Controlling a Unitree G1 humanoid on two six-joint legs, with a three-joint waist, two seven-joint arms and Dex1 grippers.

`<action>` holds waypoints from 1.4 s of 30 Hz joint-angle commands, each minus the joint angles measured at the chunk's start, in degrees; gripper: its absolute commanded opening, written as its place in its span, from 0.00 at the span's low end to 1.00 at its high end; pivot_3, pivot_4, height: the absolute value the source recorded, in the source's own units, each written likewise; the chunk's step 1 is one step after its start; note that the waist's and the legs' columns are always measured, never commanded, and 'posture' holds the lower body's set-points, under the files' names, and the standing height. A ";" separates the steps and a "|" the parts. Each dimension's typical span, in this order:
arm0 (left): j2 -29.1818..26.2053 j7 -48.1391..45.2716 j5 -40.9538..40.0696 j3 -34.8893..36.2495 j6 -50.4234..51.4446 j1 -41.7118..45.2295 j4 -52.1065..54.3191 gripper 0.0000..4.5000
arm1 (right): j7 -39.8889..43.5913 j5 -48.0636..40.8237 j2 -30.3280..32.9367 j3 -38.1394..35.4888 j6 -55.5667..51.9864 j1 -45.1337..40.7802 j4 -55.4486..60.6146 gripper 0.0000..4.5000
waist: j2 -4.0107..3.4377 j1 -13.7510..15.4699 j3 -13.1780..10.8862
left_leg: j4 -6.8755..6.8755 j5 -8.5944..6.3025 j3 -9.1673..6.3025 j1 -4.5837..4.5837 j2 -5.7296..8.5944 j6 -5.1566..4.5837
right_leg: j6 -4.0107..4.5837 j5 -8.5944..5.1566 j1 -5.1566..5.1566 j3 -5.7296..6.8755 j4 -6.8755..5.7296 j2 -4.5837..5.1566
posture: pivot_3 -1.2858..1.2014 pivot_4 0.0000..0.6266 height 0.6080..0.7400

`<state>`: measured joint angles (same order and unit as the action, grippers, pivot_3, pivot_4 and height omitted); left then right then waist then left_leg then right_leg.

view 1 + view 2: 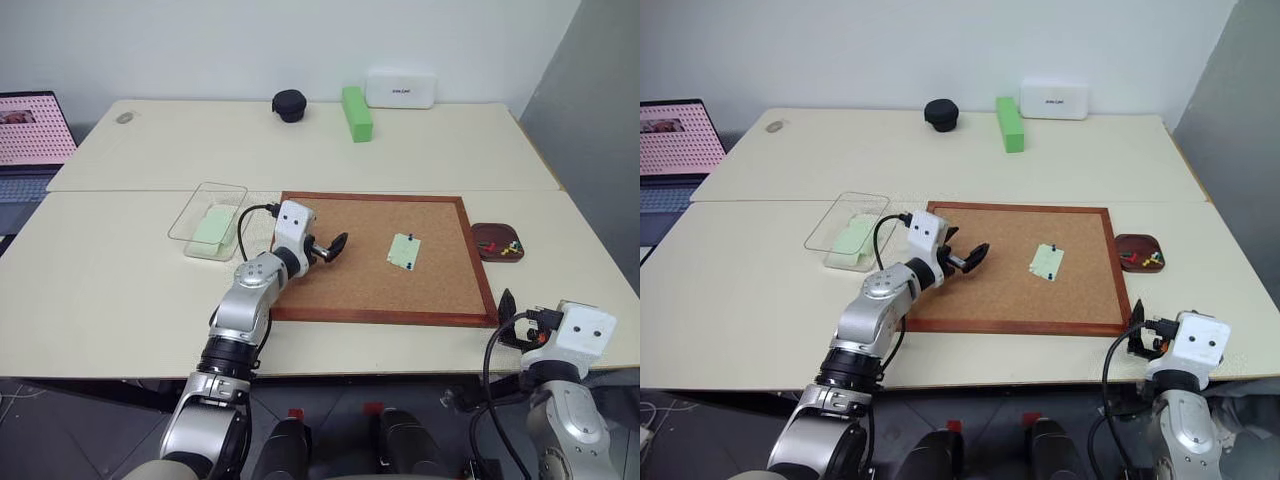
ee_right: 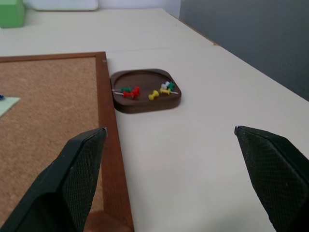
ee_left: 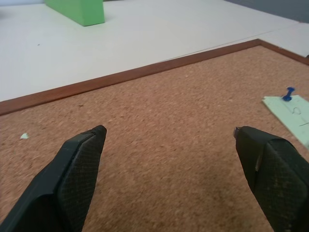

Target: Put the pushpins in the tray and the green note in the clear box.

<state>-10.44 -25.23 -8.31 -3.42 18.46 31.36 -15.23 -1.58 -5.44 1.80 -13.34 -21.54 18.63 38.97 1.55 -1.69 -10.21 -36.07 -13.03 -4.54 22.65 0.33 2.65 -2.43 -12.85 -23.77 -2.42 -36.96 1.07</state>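
Left eye view showed the cork board [image 1: 340, 280], then the clear box [image 1: 190, 222], the left gripper [image 1: 328, 248] spread empty, and the green note [image 1: 404, 250] pinned by two blue pushpins [image 3: 288, 93]. Pluck the pins first, straight up, before lifting paper.

pushpins [image 2: 147, 91] in tray [image 2: 145, 105]

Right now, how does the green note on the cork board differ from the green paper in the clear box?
The green note lies on the cork board, pinned by two blue pushpins; the green paper lies loose inside the clear box, with no pin visible. The pinned note sits tilted; the boxed paper lies along the box walls. Both are pale mint-green slips.
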 commanded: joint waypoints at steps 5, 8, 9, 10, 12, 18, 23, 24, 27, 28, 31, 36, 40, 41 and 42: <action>0.26 1.36 -0.10 0.40 0.52 -1.73 6.20 1.00 | 0.94 0.04 1.67 -0.34 1.60 -1.78 -0.40 1.00 | 0.00 -0.06 0.00 | 0.01 0.00 0.02 0.00 -0.01 0.00 | -0.05 0.03 -0.01 -0.02 0.01 0.01 | 0.52 0.24 1.00; 0.30 1.20 -0.64 1.12 0.67 -1.41 6.13 1.00 | 1.26 -0.02 2.17 -0.07 1.56 -2.14 -0.64 1.00 | 0.00 -0.01 0.00 | 0.00 0.00 -0.01 0.00 -0.01 0.00 | -0.04 0.02 0.00 0.01 -0.01 0.00 | 0.52 0.24 1.00; 0.17 1.06 -0.85 1.35 0.77 -1.53 6.42 1.00 | 1.51 0.00 2.37 0.11 1.69 -1.92 -0.53 1.00 | 0.00 -0.02 0.00 | 0.00 0.00 0.00 0.00 0.00 0.00 | -0.03 0.02 0.00 0.00 -0.01 0.00 | 0.52 0.24 1.00; 0.04 0.81 -1.07 1.57 0.80 -1.47 6.43 1.00 | 1.63 0.00 2.54 0.21 1.60 -2.02 -0.55 1.00 | 0.00 -0.02 0.00 | 0.00 0.00 0.00 0.00 0.00 0.00 | -0.04 0.02 0.00 0.00 -0.01 0.00 | 0.52 0.24 1.00; -0.26 0.47 -1.31 1.77 0.82 -1.60 6.54 1.00 | 1.98 0.13 2.91 0.28 1.51 -2.17 -0.75 1.00 | 0.00 -0.02 0.00 | 0.00 0.00 0.00 0.00 0.00 0.00 | -0.05 0.03 0.00 0.00 -0.01 0.00 | 0.52 0.24 1.00; -0.33 -0.31 -1.75 1.63 1.23 -2.43 7.65 1.00 | 2.44 -0.04 3.83 0.24 1.36 -3.03 -1.45 1.00 | 0.00 -0.02 0.00 | 0.00 0.00 0.01 0.00 0.00 0.00 | -0.04 0.03 0.00 -0.01 -0.01 0.00 | 0.52 0.24 1.00; -1.41 -3.73 -1.92 0.50 1.70 -2.47 8.76 1.00 | 3.84 -0.30 5.24 0.30 1.23 -3.21 -1.68 1.00 | 0.00 -0.03 0.00 | 0.00 0.00 0.00 0.00 0.00 0.00 | -0.05 0.03 0.00 0.00 -0.01 0.00 | 0.52 0.24 1.00; -1.68 -4.62 -2.24 0.48 1.98 -2.24 8.85 1.00 | 4.54 -0.64 5.88 0.23 1.13 -3.39 -1.80 1.00 | 0.00 -0.04 0.00 | 0.00 0.00 0.01 0.00 0.00 0.00 | -0.04 0.03 0.00 0.00 -0.01 0.00 | 0.52 0.24 1.00; -3.29 -8.57 -2.71 -0.13 1.91 -0.82 8.23 1.00 | 7.94 -2.55 8.63 -0.12 0.60 -4.65 -2.35 1.00 | 0.00 -0.12 0.00 | 0.00 0.00 0.02 -0.02 0.00 0.00 | -0.02 0.01 0.00 -0.01 -0.01 0.00 | 0.52 0.24 1.00; -4.19 -10.33 -2.65 -0.65 1.34 -0.26 7.86 1.00 | 9.23 -3.07 9.91 -0.33 0.39 -5.15 -2.59 1.00 | 0.00 -0.12 0.00 | 0.00 0.00 0.03 -0.02 0.00 0.00 | -0.02 0.01 0.00 -0.01 -0.01 0.00 | 0.52 0.24 1.00; -6.46 -16.26 -4.28 -1.53 1.82 1.48 7.07 1.00 | 13.91 -7.26 13.08 -0.74 -1.39 -6.97 -3.04 1.00 | 0.00 -0.11 0.00 | -0.01 0.00 0.02 -0.02 0.00 0.00 | -0.02 0.01 0.00 0.00 -0.02 -0.01 | 0.52 0.24 1.00; -11.58 -28.30 -7.74 -3.86 5.19 3.35 8.75 1.00 | 26.63 -20.58 20.03 3.17 -10.16 -7.27 0.35 1.00 | -0.01 -0.20 -0.01 | 0.01 0.00 0.02 -0.01 -0.01 -0.01 | -0.04 0.02 0.01 0.00 -0.01 -0.02 | 0.52 0.24 1.00; -14.16 -32.08 -7.78 -4.80 5.05 3.93 9.13 1.00 | 27.93 -22.71 22.44 4.86 -12.30 -9.24 0.41 1.00 | 0.00 -0.19 -0.02 | 0.01 0.00 0.00 -0.01 -0.02 -0.01 | -0.02 0.01 0.01 0.01 -0.01 -0.03 | 0.52 0.24 1.00; -14.38 -31.96 -7.48 -4.65 4.63 4.05 8.98 1.00 | 27.19 -22.31 22.31 4.74 -12.03 -10.36 -0.40 1.00 | 0.01 -0.19 -0.02 | 0.00 0.00 0.01 -0.01 -0.02 -0.01 | -0.01 0.01 0.01 0.00 -0.01 -0.02 | 0.52 0.24 1.00; -14.60 -31.86 -7.16 -4.49 4.12 4.09 8.80 1.00 | 26.61 -21.78 22.18 4.77 -11.78 -11.32 -1.15 1.00 | 0.01 -0.16 -0.02 | -0.02 0.00 0.01 0.00 -0.01 -0.01 | 0.01 -0.01 0.01 0.00 -0.01 -0.02 | 0.52 0.24 1.00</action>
<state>-24.42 -56.77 -15.38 -8.13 23.72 34.08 -8.43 25.81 -26.75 23.82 -7.86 -33.96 8.99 37.24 1.56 -1.85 -10.23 -36.11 -13.03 -4.52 22.65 0.32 2.64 -2.36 -12.89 -23.76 -2.43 -36.97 1.06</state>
